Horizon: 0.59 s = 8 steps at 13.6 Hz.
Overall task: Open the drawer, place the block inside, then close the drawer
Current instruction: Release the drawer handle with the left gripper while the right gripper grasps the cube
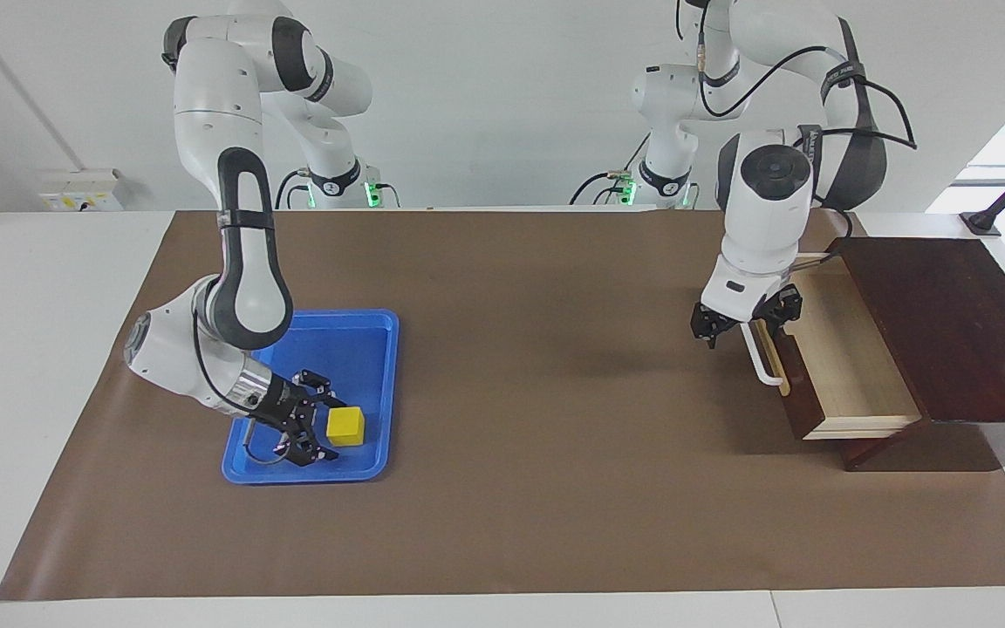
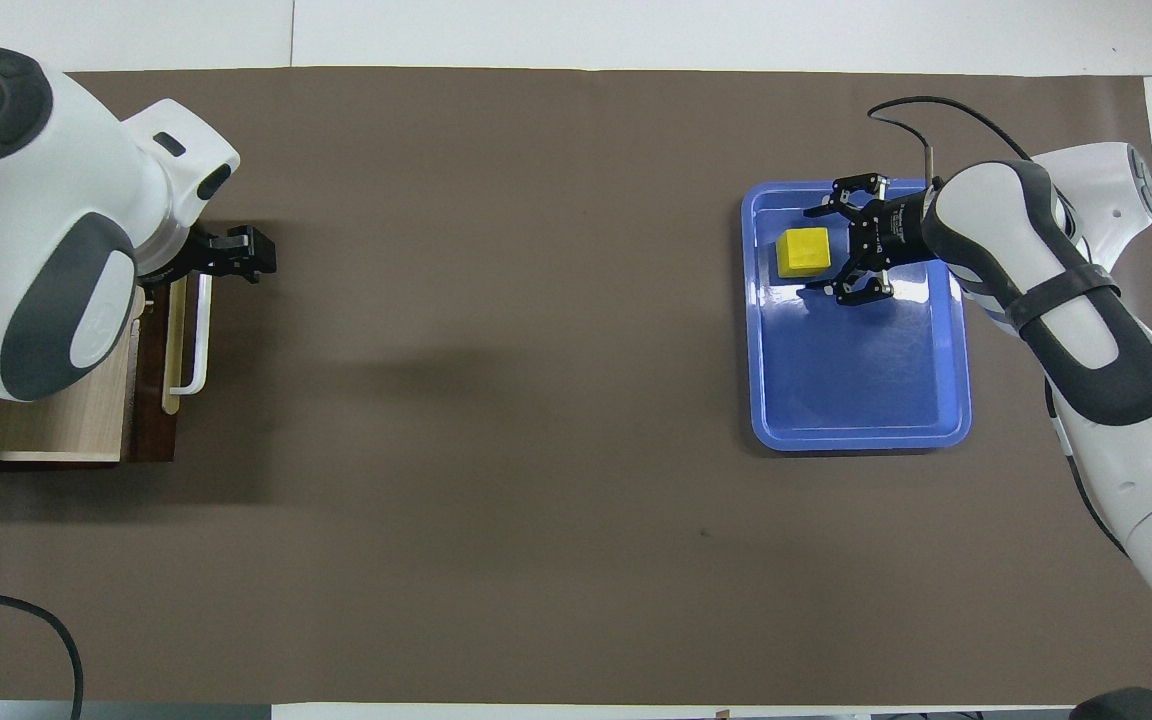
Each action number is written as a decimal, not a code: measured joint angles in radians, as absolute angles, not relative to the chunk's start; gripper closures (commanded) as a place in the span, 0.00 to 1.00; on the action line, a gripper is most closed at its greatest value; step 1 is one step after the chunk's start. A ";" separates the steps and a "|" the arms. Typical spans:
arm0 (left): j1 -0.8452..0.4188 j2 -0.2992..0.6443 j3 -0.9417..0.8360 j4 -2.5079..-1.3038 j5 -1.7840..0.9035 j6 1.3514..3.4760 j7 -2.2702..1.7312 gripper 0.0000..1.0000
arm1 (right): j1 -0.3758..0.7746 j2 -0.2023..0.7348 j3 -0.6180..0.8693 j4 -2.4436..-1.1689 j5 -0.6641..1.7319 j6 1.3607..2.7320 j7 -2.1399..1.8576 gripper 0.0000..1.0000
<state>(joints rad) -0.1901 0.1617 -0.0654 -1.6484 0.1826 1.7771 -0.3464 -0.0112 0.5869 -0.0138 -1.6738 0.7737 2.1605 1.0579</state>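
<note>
The yellow block point(image 1: 346, 425) point(image 2: 802, 251) lies in the blue tray point(image 1: 354, 340) point(image 2: 861, 390), at the tray's end farther from the robots. My right gripper point(image 1: 321, 429) point(image 2: 834, 252) is low in the tray and open, its fingertips right beside the block and not closed on it. The drawer point(image 1: 851, 366) point(image 2: 56, 415) is pulled open and its pale wood inside is bare. My left gripper point(image 1: 745, 324) point(image 2: 236, 250) is open and empty, raised over the white handle point(image 1: 764, 362) point(image 2: 200, 335).
The dark brown cabinet point(image 1: 947, 323) stands at the left arm's end of the table. A brown mat point(image 1: 537, 419) point(image 2: 496, 400) covers the table between tray and drawer. The left arm's wrist hides part of the drawer in the overhead view.
</note>
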 measured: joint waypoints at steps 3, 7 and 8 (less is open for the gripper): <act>-0.170 0.126 -0.056 -1.626 0.110 1.725 -0.456 0.00 | -0.012 0.587 -0.014 -1.674 0.774 2.161 1.058 0.06; -0.162 0.111 -0.059 -1.627 0.061 1.721 -0.741 0.00 | -0.019 0.589 -0.015 -1.681 0.809 2.161 1.058 0.35; -0.162 0.110 -0.060 -1.627 0.044 1.720 -0.799 0.00 | -0.021 0.589 -0.016 -1.684 0.813 2.161 1.056 0.50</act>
